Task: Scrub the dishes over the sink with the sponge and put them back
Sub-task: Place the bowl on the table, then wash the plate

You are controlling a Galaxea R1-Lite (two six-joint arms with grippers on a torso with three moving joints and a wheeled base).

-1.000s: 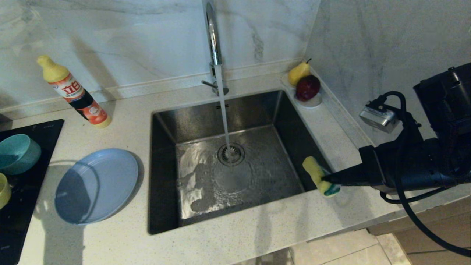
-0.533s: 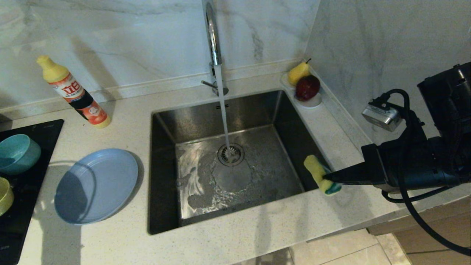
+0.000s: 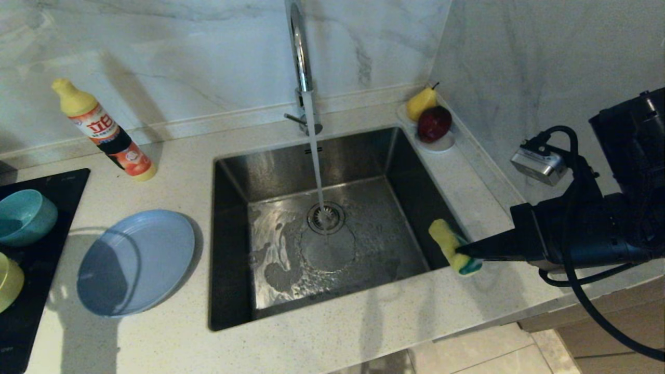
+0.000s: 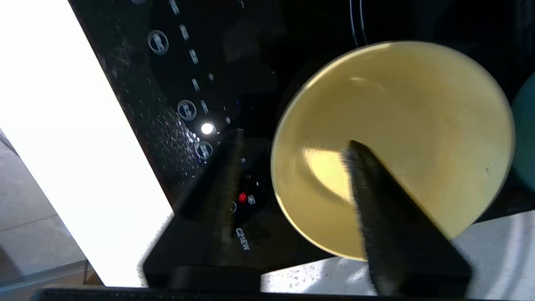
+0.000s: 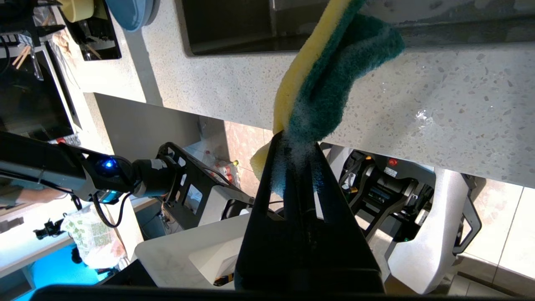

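Two bowls (image 3: 23, 215), one plate (image 3: 136, 262)

A home kitchen: steel sink (image 3: 322, 228) with running faucet (image 3: 301, 57), stone counter (image 3: 332, 343), induction hob (image 3: 31, 291).

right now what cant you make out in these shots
- Yellow bowl: head view, cut off by the picture's edge.
- Left gripper: absent from the head view; the wrist view shows it blurred, one finger over the bowl.
- Sponge: its clamped end is hidden inside the right gripper.
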